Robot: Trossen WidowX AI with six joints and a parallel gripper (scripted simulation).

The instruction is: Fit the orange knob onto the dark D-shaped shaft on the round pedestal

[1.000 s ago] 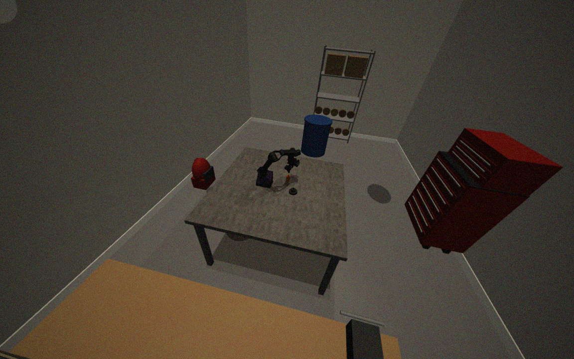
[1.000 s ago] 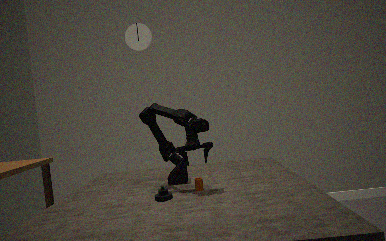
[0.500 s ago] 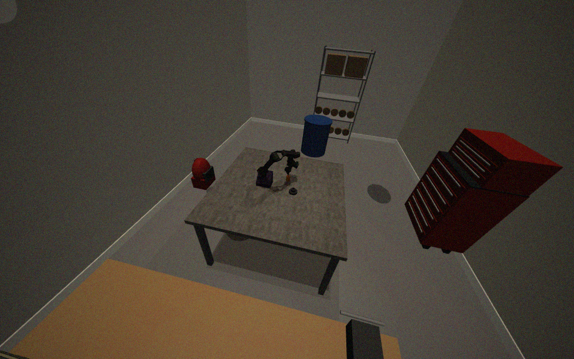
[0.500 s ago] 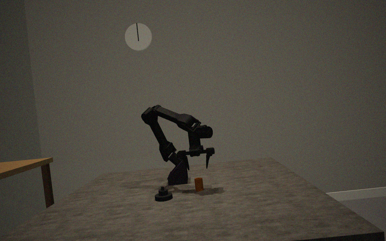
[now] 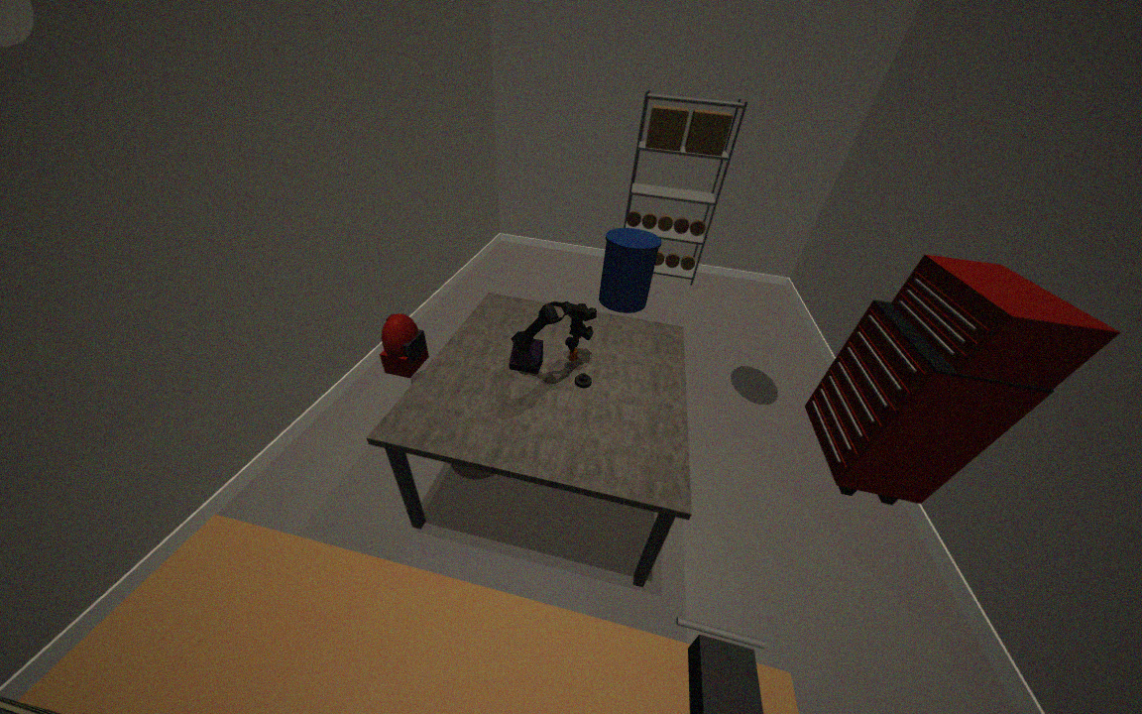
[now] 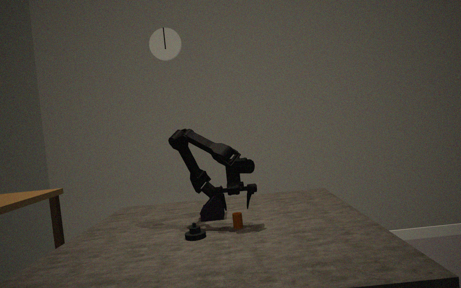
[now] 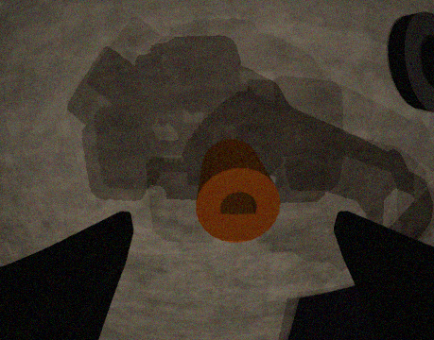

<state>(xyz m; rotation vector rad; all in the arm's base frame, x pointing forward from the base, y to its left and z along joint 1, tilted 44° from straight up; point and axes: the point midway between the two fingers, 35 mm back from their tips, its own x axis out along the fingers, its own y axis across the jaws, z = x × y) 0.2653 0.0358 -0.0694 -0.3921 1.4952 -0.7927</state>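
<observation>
Closest to your wrist camera, the two dark fingers of the gripper stand almost fully open, one on each side of the view; you have nothing gripped; between and below them, the orange knob stands upright on the table; its top shows you a D-shaped hole, the flat edge toward the bottom of the wrist view and the curve toward the top; in the exterior view you can see the fingertips above the knob's top. Near the knob but apart from it, you have the dark round pedestal, cut off by the upper right edge of your wrist view; its short shaft points up, with no knob on it, and you cannot tell which way its flat side faces. Behind both, in your exterior view, the black arm bends up and over, its last section pointing down; farther off in your top view are a blue barrel past the table and, behind it, a shelf unit.
</observation>
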